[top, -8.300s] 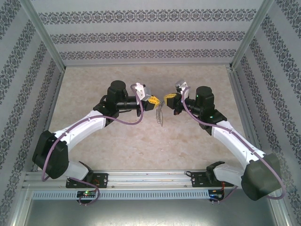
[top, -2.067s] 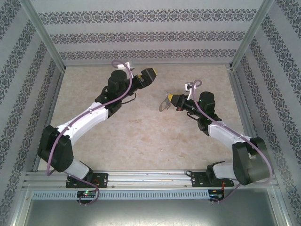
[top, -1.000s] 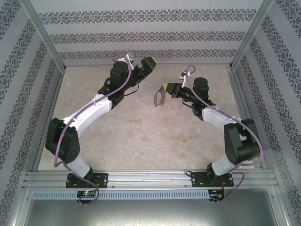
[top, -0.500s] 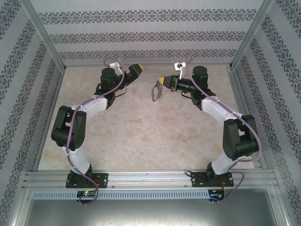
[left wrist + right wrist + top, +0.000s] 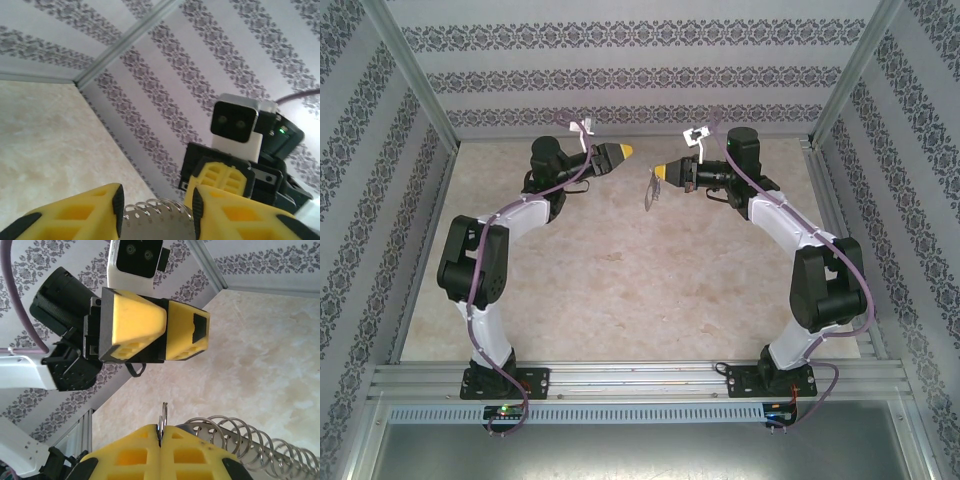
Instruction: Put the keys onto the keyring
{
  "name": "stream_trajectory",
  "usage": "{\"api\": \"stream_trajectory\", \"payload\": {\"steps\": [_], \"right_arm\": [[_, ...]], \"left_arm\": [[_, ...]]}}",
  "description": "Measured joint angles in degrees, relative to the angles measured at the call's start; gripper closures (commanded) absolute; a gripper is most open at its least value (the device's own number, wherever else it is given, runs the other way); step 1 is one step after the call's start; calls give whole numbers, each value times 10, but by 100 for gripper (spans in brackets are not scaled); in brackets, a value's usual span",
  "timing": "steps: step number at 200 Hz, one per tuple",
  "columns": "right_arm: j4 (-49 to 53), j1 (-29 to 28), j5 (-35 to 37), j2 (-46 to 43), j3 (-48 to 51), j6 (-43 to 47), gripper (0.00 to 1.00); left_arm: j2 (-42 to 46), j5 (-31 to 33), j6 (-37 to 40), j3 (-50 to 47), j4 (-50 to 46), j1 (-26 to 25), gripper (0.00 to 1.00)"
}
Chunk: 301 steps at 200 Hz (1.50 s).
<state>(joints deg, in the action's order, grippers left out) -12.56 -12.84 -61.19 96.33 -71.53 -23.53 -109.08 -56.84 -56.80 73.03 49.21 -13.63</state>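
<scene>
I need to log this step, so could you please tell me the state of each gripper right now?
Left gripper: jaws apart, a metal coil beyond them; nothing gripped.
Right gripper: closed on the keyring.

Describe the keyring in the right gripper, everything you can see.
The keyring reads as bare silver-grey metal: a thin flat edge pinched in the shut right gripper, plus a long coil of fine wire loops trailing off beside the fingers. From the left wrist, a flat grey plate with faint stamped marks sits under the coil. From above it hangs tilted below the fingertips, apparently clear of the table. Nothing else seems to touch it.
</scene>
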Motion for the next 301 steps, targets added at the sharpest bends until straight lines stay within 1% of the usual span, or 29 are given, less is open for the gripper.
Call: {"api": "stream_trajectory", "payload": {"steps": [7, 21, 43, 84, 122, 152, 219, 257, 289, 301], "right_arm": [[1, 0, -3, 0, -1, 0, 100], [5, 0, -12, 0, -1, 0, 100], [8, 0, -21, 0, -1, 0, 100], [12, 0, -28, 0, -1, 0, 100], [17, -1, -28, -6, -1, 2, 100], [17, -1, -27, -19, -1, 7, 100], [17, -6, -27, -30, -1, 10, 100], [16, -9, -27, -30, -1, 10, 100], [16, -9, -26, -30, -1, 10, 100], [16, -9, -25, -30, -1, 10, 100]], "left_arm": [[-4, -11, -5, 0, 11, 0, 67], [-11, -29, -11, -1, 30, 0, 74], [-13, -51, -16, -3, 50, -2, 79], [-13, -84, -20, -3, 105, -7, 78], [-13, -107, -24, -3, 119, -24, 70], [-13, -120, -24, -3, 124, -32, 68], [-13, -122, -25, -10, 132, -34, 67], [-13, -122, -33, -10, 137, -43, 66], [-13, -122, -38, -10, 143, -50, 67], [-13, -122, -41, -10, 147, -51, 69]]}}
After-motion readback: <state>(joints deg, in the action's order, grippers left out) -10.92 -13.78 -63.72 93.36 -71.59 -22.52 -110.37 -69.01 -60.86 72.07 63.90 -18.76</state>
